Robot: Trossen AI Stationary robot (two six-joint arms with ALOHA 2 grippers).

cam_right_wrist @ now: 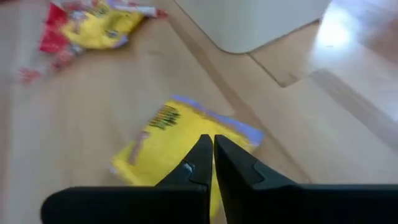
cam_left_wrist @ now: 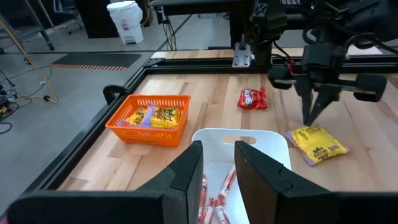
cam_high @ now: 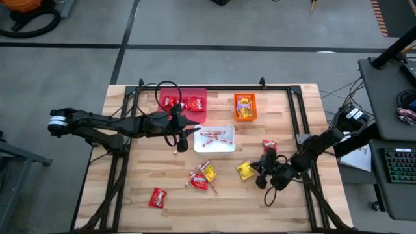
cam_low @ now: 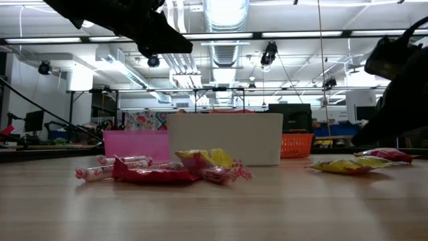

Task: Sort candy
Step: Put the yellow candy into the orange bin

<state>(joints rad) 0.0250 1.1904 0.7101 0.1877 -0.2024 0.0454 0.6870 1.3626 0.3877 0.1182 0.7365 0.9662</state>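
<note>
The right gripper (cam_right_wrist: 212, 149) hangs over the right part of the table with its two dark fingers pressed nearly together, only a thin slit between them and nothing caught there. It points down at a flat, crinkly yellow-orange foil packet with a purple edge (cam_right_wrist: 180, 146), which lies just under the fingertips. That looks like a lining-up position before a grab, and the fingers would need to part first. In the high view this packet (cam_high: 245, 170) lies right of the table's middle, near the front corner of the white bin.

The left gripper (cam_left_wrist: 219, 163) hovers above the white rectangular plastic bin (cam_high: 229, 149), fingers a narrow way apart and empty, probably placed there for dropping sticks. Inside the bin lie thin red-and-white wrapped sticks (cam_left_wrist: 225, 185), slim and stiff-looking.

Farther back, an orange mesh plastic basket (cam_high: 245, 107) holds yellow-orange packets, and a pink-red plastic bin (cam_high: 199, 95) holds shiny red packets, so each kind has its own container.

Unsorted candy stays on the pale wooden slat table (cam_high: 130, 188): a small mixed heap of red, yellow and stick sweets (cam_high: 201, 177) near the middle, one glossy red packet (cam_high: 157, 197) near the front left, and another red packet (cam_high: 269, 145) right of the white bin.
</note>
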